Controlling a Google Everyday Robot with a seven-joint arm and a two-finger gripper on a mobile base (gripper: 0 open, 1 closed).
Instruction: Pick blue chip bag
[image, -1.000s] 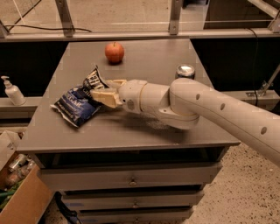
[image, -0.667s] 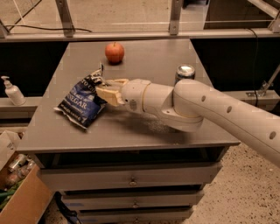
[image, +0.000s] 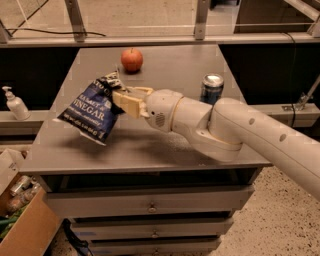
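Observation:
The blue chip bag (image: 91, 111) is a crinkled dark navy foil bag with white "VINEGAR" lettering. It hangs tilted in the air above the left part of the grey table (image: 150, 150), with its shadow on the tabletop below. My gripper (image: 121, 99) reaches in from the right on a white arm. Its tan fingers (image: 131, 104) are shut on the bag's upper right edge and hold it off the table.
A red apple (image: 132, 59) sits at the back of the table. A blue-and-silver drink can (image: 212, 88) stands behind my arm. A soap dispenser (image: 15, 103) stands on a ledge at left. A cardboard box (image: 22, 220) with items is on the floor lower left.
The bag has risen off the tabletop and hangs from my gripper. The gripper has moved up with the bag.

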